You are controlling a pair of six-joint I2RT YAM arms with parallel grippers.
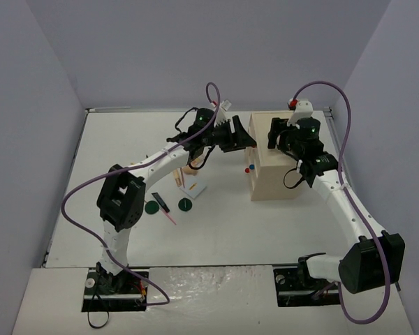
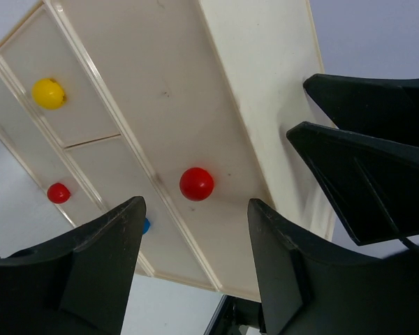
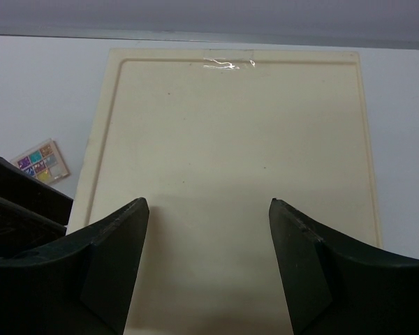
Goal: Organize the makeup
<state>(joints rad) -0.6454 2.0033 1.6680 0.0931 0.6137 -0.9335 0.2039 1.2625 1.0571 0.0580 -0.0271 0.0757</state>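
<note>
The makeup lies left of centre in the top view: two dark green discs [image 1: 151, 206] [image 1: 185, 204], a black tube [image 1: 160, 202], a pink pencil [image 1: 169, 217], a white card [image 1: 195, 188] and a beige sponge [image 1: 190, 168]. An eyeshadow palette [image 3: 40, 160] shows in the right wrist view. My left gripper [image 1: 246, 137] [image 2: 195, 209] is open and empty, facing the drawer box front, with a red knob [image 2: 196, 183] between its fingertips' line. My right gripper [image 1: 275, 132] [image 3: 209, 206] is open and empty just above the box top [image 3: 230, 139].
The beige wooden drawer box [image 1: 276, 167] stands right of centre, with a yellow knob [image 2: 47, 93], a small red knob [image 2: 58, 192] and a blue knob [image 2: 145, 225] on its front. The right gripper's black fingers [image 2: 377, 174] show beside the box in the left wrist view.
</note>
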